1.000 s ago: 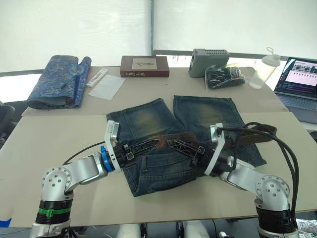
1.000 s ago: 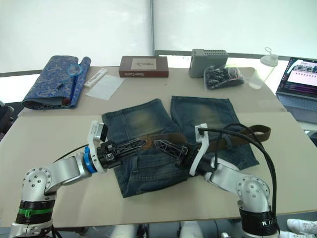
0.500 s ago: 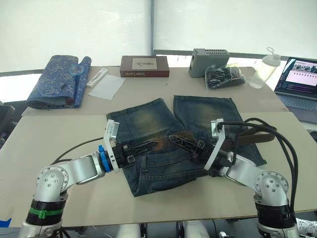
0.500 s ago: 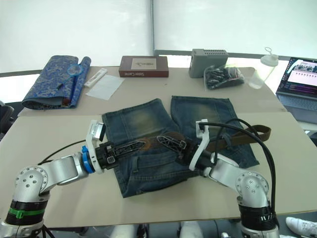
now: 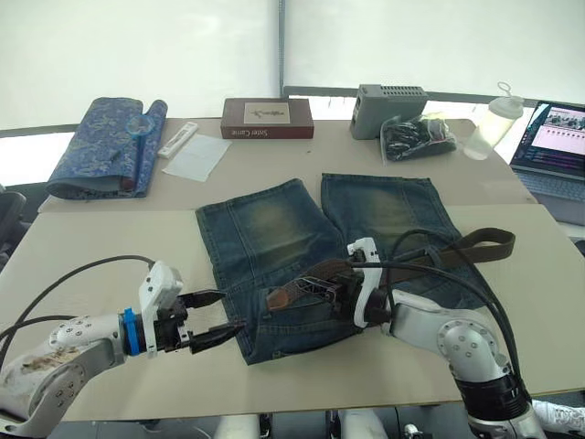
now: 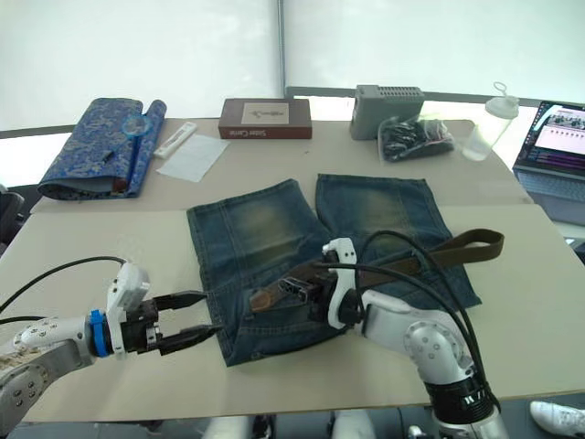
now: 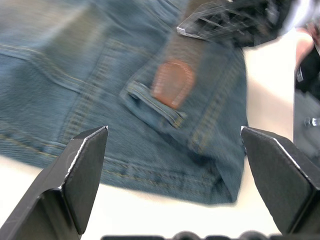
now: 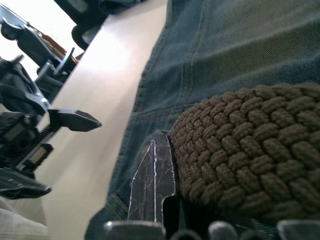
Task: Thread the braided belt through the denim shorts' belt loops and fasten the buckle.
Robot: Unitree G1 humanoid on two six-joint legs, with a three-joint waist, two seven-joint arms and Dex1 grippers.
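The denim shorts (image 5: 302, 238) lie flat mid-table, waistband nearest me. The braided belt (image 5: 475, 243) runs from a loop at the right across the waistband. Its smooth brown tip (image 7: 171, 84) lies just at the right side of a belt loop (image 7: 152, 102) near the waist's left part. My right gripper (image 5: 306, 289) is shut on the braided belt (image 8: 250, 150) just right of that tip, low over the denim. My left gripper (image 5: 233, 308) stands wide open at the shorts' left waist corner, off the belt, its fingers (image 7: 82, 170) holding nothing. The buckle is hidden.
Along the far edge stand a blue patterned folded cloth (image 5: 105, 146), a white sheet (image 5: 196, 157), a dark red box (image 5: 267, 119), a grey box (image 5: 388, 99), a bag of dark items (image 5: 416, 137), a bottle (image 5: 494, 123) and a laptop (image 5: 553, 146). My black cables (image 5: 430, 265) arch over the shorts.
My left gripper let go of the belt tip, opened wide and drew back left off the shorts. My right gripper came down toward the denim and closed on the belt.
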